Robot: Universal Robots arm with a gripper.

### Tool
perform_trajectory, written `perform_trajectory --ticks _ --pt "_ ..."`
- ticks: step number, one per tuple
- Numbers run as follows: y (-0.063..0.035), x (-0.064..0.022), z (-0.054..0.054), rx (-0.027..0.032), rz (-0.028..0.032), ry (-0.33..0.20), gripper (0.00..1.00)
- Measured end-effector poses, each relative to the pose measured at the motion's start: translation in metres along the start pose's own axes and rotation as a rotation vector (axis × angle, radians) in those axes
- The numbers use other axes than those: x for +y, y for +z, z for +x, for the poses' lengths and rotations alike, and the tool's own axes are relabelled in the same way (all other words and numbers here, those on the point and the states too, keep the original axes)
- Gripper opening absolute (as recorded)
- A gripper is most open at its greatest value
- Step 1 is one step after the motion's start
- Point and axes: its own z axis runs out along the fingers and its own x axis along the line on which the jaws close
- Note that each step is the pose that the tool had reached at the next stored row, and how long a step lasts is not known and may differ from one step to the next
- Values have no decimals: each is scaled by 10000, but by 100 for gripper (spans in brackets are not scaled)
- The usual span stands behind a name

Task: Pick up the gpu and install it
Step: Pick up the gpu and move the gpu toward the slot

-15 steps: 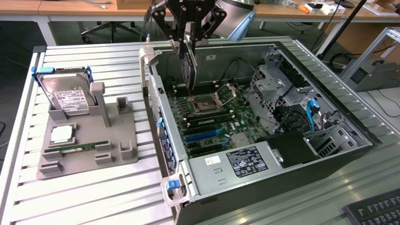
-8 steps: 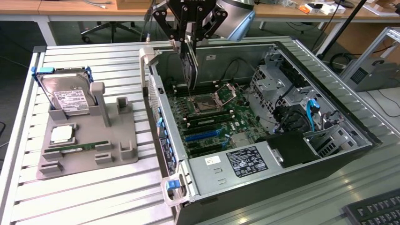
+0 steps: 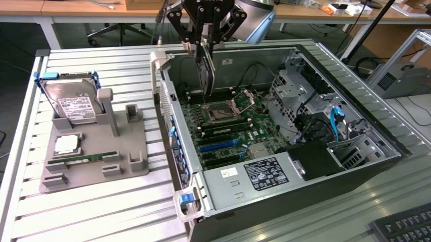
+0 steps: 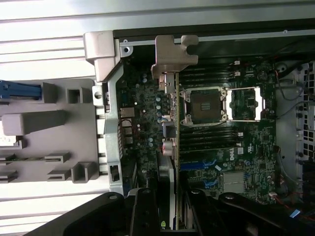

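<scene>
Hanging edge-down from the pincer (image 3: pixel 204 48), which grips its top edge, the gpu (image 3: pixel 205 75) hovers over the motherboard (image 3: pixel 225 133) inside the open computer case (image 3: pixel 161 85). Any tilt or sideways offset could drive its edge against the CPU socket (image 3: pixel 221 112) rather than into a slot.

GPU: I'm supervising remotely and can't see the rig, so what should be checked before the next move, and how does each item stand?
1. gpu clamped in the gripper: ok.
2. Card upright, long edge down: ok.
3. Card over the open computer case and its motherboard: ok.
4. Card seated in a slot: not ok, it hangs above the board.
5. Card edge aligned with its slot: cannot tell.
</scene>
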Motion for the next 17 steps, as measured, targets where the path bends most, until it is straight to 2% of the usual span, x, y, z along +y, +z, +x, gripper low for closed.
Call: perform_trajectory --ticks 17 --pt "2 6 -83 0 0 0 27"
